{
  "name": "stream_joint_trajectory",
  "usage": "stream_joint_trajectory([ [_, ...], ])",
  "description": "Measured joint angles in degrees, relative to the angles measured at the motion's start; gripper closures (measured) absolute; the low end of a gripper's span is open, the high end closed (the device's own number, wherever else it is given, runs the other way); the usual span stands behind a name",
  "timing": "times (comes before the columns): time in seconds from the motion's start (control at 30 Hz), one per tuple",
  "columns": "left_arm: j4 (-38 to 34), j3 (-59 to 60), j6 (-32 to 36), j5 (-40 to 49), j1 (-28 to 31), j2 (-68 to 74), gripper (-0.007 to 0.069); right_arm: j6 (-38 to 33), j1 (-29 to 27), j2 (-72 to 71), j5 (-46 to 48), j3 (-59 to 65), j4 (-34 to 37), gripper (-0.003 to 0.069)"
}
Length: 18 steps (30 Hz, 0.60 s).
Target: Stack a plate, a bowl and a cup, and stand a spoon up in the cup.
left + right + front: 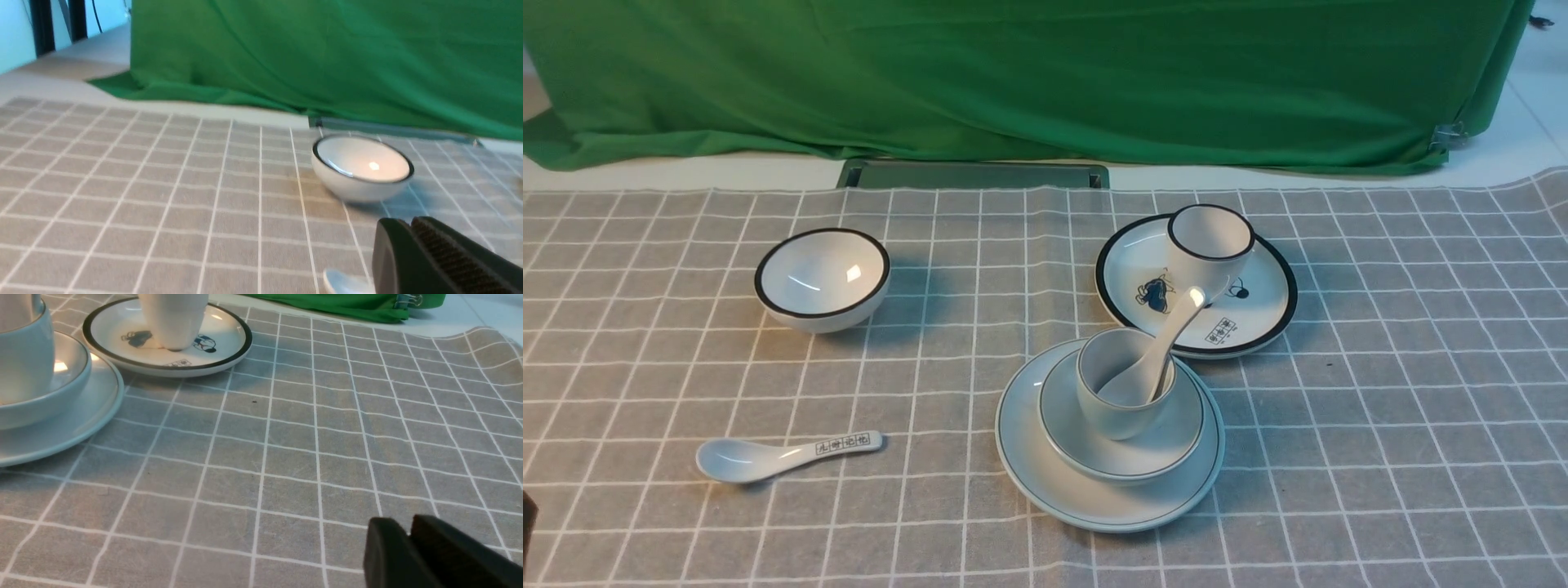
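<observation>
The plate (1094, 498) lies near the front edge of the worktop (1380, 408), a little right of the middle, on the grey checked cloth. The bowl (1168, 445) sits in the plate, the cup (1115, 408) stands in the bowl, and the spoon (1168, 339) stands in the cup, its scoop down inside and its handle leaning up toward the back right.

Just behind this stack, toward the back edge, lies a black-rimmed plate (1258, 314) with a blue drawing, and a black-rimmed cup (1210, 245) stands on it. A black-rimmed bowl (822, 278) stands well apart toward the left edge, and a printed spoon (784, 456) lies near the front left corner.

Only a sliver of the left gripper shows in the front view, at the left edge. In the right wrist view the right gripper (408, 535) is well up over bare cloth, well apart from the stack, which sits at the far side of that picture; its two dark fingers look nearly together and hold nothing, though whether a small gap remains I cannot tell. In the left wrist view the left gripper (410, 228) is pressed together and empty, with the tip of the printed spoon just beside it and the black-rimmed bowl beyond.
</observation>
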Motion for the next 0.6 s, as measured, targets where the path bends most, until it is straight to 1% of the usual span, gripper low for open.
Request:
stream_joint_trajectory([
  [0.13,0.0,0.0,0.5,4.0,0.0,0.0,0.0608,0.0,0.0,0.0,0.0,0.0,0.0,0.0538],
  [0.6,0.0,0.0,0.7,4.1,0.0,0.0,0.0608,0.0,0.0,0.0,0.0,0.0,0.0,0.0518],
])
